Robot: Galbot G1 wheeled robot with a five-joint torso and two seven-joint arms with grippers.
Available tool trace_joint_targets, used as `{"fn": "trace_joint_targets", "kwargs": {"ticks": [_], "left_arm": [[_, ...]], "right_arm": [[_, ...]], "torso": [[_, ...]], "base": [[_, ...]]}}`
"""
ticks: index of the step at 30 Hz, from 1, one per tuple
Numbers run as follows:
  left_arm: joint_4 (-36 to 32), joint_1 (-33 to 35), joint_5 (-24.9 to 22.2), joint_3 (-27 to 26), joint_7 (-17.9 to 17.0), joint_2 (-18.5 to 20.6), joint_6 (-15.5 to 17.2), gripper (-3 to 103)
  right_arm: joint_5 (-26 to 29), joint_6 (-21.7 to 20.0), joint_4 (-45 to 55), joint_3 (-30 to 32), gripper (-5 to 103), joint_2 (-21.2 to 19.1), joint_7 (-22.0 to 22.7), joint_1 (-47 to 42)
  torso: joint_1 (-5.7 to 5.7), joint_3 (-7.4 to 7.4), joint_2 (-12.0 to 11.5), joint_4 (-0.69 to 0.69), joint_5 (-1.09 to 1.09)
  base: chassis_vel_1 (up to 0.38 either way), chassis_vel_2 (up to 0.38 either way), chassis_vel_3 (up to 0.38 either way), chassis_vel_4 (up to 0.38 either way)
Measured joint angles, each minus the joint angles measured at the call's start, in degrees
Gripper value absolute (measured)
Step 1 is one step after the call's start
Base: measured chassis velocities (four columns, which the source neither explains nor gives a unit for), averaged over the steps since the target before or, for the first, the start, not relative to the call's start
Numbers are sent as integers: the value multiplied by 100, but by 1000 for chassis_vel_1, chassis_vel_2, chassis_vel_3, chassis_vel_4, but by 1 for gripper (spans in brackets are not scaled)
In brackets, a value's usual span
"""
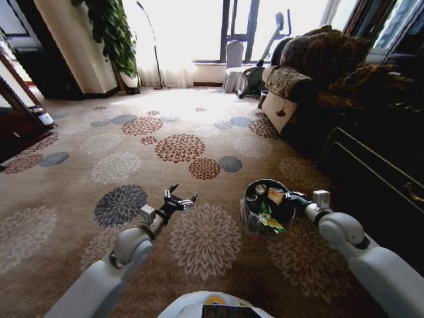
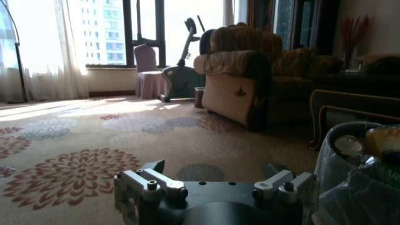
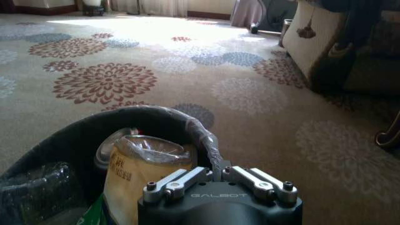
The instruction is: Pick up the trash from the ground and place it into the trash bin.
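Observation:
The trash bin (image 1: pixel 249 222), a small round bucket with a dark rim and a plastic liner, hangs just above the carpet at centre right. My right gripper (image 1: pixel 291 197) is shut on its rim (image 3: pixel 164 115), with the fingers (image 3: pixel 181 178) pinched together over the edge. Inside lies trash: a yellowish packet (image 3: pixel 147 165), a can top (image 3: pixel 114 146), a clear bottle (image 3: pixel 36 188) and a green wrapper (image 1: pixel 271 223). My left gripper (image 1: pixel 181 197) hovers open and empty over the carpet, left of the bin. The bin's bagged side (image 2: pixel 342 183) stands close beside the left gripper (image 2: pixel 214 169).
A patterned carpet (image 1: pixel 179 147) stretches ahead to bright windows. An armchair (image 1: pixel 298 83) and dark furniture with a gold rail (image 1: pixel 371 156) line the right side. A potted plant (image 1: pixel 116 33) and a floor lamp stand at the far wall, and dark furniture (image 1: pixel 16 119) at the left.

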Motion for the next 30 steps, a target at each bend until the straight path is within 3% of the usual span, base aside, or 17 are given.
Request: {"fn": "trace_joint_targets", "kwargs": {"ticks": [9, 12, 14, 21, 30], "left_arm": [[-24, 41, 100, -6, -119, -30, -32, 100], [-83, 104, 287, -24, -158, -43, -44, 100], [-83, 111, 72, -8, -217, -47, -189, 100], [-69, 102, -228, -4, -227, -48, -400, 100], [-197, 212, -111, -60, -178, -63, -179, 100]], "right_arm": [[-213, 92, 37, -79, 1, 55, 45, -35], [-403, 182, 102, -200, 1, 129, 225, -69], [-357, 227, 107, -210, 1, 144, 304, -68], [-224, 240, 158, -167, 1, 139, 300, -119], [-150, 232, 187, -143, 1, 106, 286, -147]], "torso": [[0, 0, 0, -1, -7], [0, 0, 0, 0, 7], [0, 0, 0, 0, -4], [0, 0, 0, -1, -1], [0, 0, 0, -1, 0]], "base": [[0, 0, 0, 0], [0, 0, 0, 0], [0, 0, 0, 0], [0, 0, 0, 0], [0, 0, 0, 0]]}}
